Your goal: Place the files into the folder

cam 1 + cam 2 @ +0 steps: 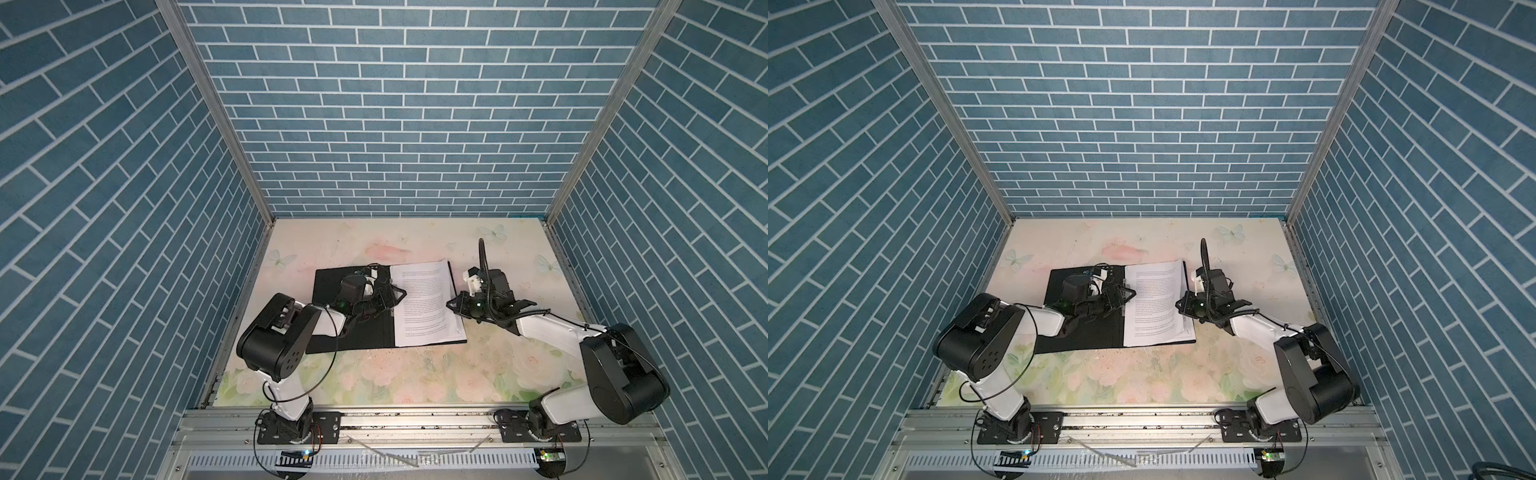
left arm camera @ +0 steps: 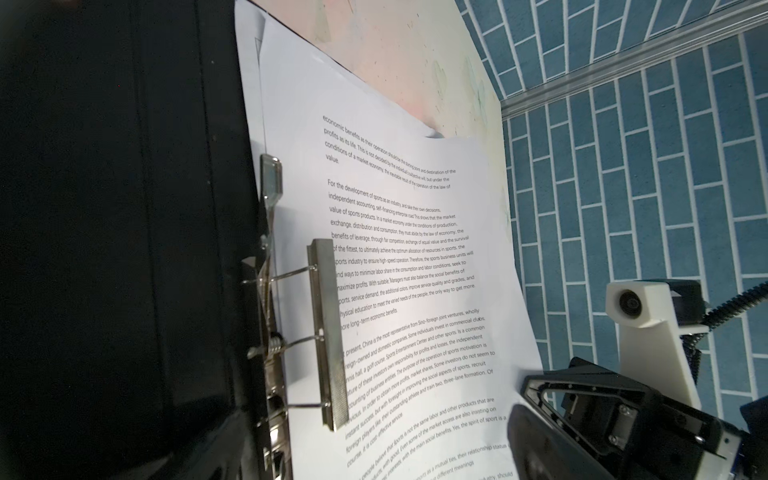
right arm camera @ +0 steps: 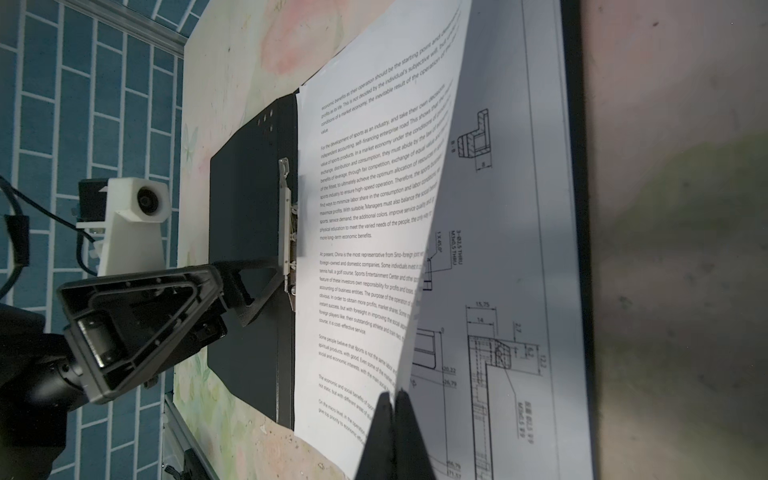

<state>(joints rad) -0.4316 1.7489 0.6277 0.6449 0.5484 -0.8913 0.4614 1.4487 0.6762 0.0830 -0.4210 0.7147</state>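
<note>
folder (image 1: 365, 334): open, frame centre
files (image 1: 424, 307): on its right half
left end effector (image 1: 390, 296): spread at clip (image 2: 328, 332)
right end effector (image 3: 392, 411): pinching text sheet (image 3: 365, 208) edge
risk: a tug may crease sheet, shift stack off folder

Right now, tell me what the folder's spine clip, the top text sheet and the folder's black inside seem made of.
Spine clip: metal, probably steel, with a shiny plated finish; it glints and has wire springs.
Text sheet: thin matte white paper; its lifted edge bends softly.
Folder inside: matte black, perhaps plastic-covered board; it lies stiff and flat, but the look leaves that open.
</note>
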